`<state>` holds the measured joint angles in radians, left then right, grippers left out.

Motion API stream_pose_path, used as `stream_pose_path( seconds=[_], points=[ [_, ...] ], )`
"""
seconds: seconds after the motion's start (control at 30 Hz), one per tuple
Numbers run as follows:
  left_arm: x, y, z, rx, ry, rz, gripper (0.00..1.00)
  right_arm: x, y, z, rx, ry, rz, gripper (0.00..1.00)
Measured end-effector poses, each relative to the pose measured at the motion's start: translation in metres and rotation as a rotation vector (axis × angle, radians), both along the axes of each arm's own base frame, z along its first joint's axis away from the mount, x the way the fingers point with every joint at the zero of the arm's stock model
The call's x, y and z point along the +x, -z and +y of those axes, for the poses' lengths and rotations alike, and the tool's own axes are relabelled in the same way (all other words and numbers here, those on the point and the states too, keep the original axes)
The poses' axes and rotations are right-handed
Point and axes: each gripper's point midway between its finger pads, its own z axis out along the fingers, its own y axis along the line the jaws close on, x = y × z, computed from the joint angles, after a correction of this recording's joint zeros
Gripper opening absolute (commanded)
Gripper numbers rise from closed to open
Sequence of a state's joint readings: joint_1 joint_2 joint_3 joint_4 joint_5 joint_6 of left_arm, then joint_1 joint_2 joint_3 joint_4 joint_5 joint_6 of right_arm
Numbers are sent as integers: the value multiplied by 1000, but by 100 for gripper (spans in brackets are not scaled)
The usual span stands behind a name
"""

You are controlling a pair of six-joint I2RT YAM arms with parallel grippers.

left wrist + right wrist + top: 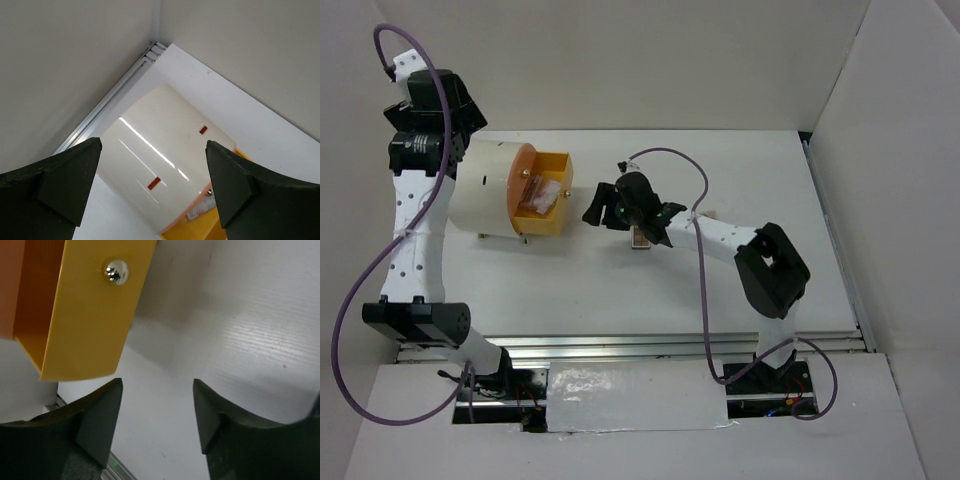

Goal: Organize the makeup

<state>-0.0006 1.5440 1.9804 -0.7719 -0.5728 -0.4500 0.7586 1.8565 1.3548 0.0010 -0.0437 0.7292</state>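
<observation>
A white cylinder [488,195] lies on its side at the left, and its yellow drawer [560,190] stands pulled out. Pinkish clear-packed makeup cards [542,196] lie inside the drawer; one card [200,212] also shows in the left wrist view. A small brown palette [640,241] peeks out on the table from under the right arm. My right gripper [157,382] is open and empty, just right of the drawer front [90,315] and its silver knob [116,271]. My left gripper [154,145] hangs open above the cylinder's [160,160] back end, touching nothing.
White walls enclose the table at the back, left and right. An aluminium rail [115,100] runs along the left wall beside the cylinder. The left arm [415,230] stands along the table's left side.
</observation>
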Motion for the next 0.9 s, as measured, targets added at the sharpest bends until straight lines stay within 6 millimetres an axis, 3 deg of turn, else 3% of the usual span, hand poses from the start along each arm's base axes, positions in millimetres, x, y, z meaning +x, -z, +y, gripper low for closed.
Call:
stream_pose_path(
  seconds=[0.17, 0.27, 0.47, 0.63, 0.9],
  points=[
    [25, 42, 25, -26, -99, 75, 97, 19, 11, 19, 77, 46, 19, 50],
    [39, 79, 28, -43, -121, 152, 97, 31, 6, 31, 135, 60, 7, 50],
    [34, 128, 27, -72, -143, 247, 96, 51, -8, 59, 229, 41, -18, 55],
    [34, 135, 26, -104, -167, 215, 96, 65, -16, 82, 288, 3, -28, 55],
    [31, 139, 23, -148, -191, 154, 97, 71, -18, 97, 326, -33, -19, 57]
  ],
)
